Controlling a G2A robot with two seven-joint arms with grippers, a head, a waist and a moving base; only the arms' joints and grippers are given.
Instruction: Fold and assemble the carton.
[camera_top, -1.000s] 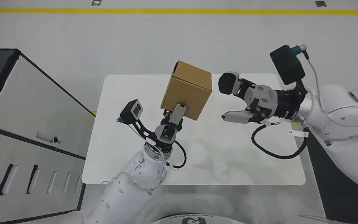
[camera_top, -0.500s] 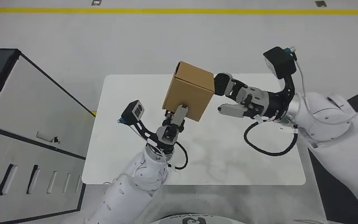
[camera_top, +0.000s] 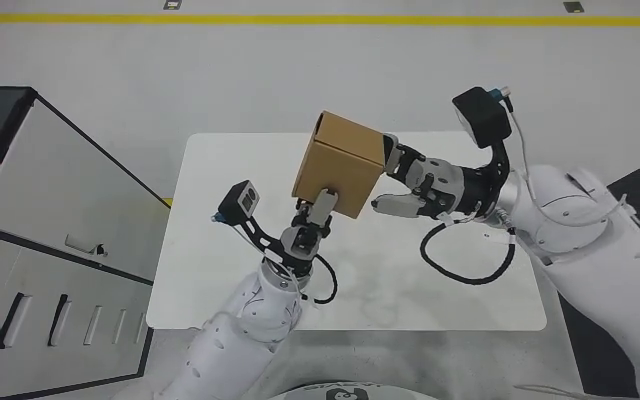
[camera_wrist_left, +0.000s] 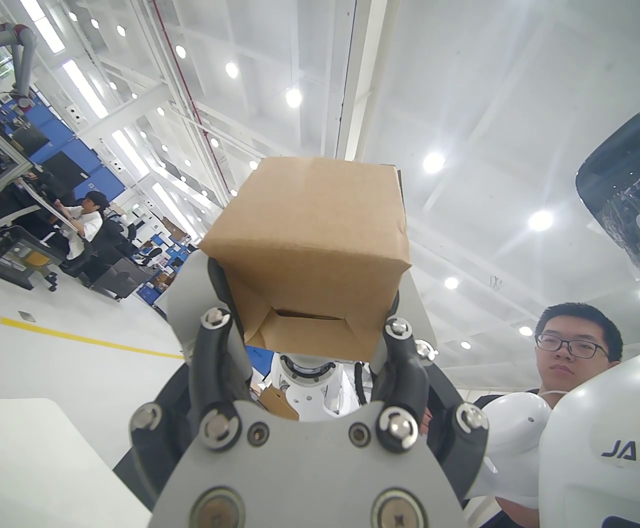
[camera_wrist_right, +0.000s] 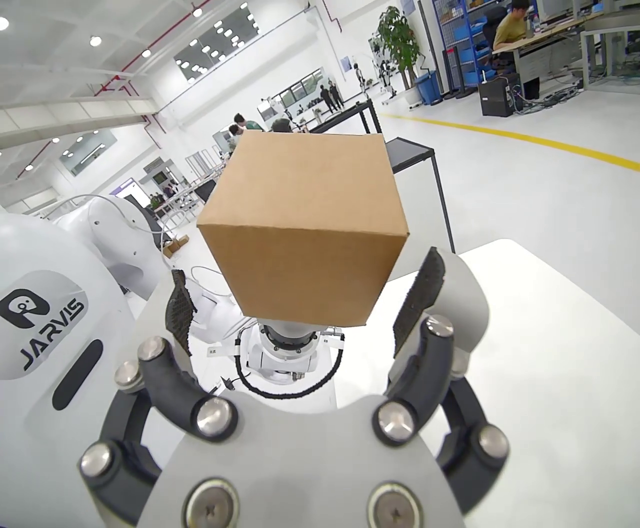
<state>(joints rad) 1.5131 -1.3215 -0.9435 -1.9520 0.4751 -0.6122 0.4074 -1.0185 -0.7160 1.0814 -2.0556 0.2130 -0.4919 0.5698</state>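
We see the carton (camera_top: 338, 165) above the surface (camera_top: 450, 290), gripped by the left end effector (camera_wrist_left: 307, 325); the right end effector (camera_top: 390, 180) stands open beside it. From the left wrist, its flaps gap.

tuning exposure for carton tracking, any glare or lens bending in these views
Left wrist view: ceiling lamps flare bright behind the carton, its near face evenly lit. Right wrist view: the wide lens bows the yellow floor line. Top view: flat, even light on the table.

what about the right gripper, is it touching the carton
Apart. Right wrist view: the right gripper is open, its fingers flanking the carton with gaps on both sides.
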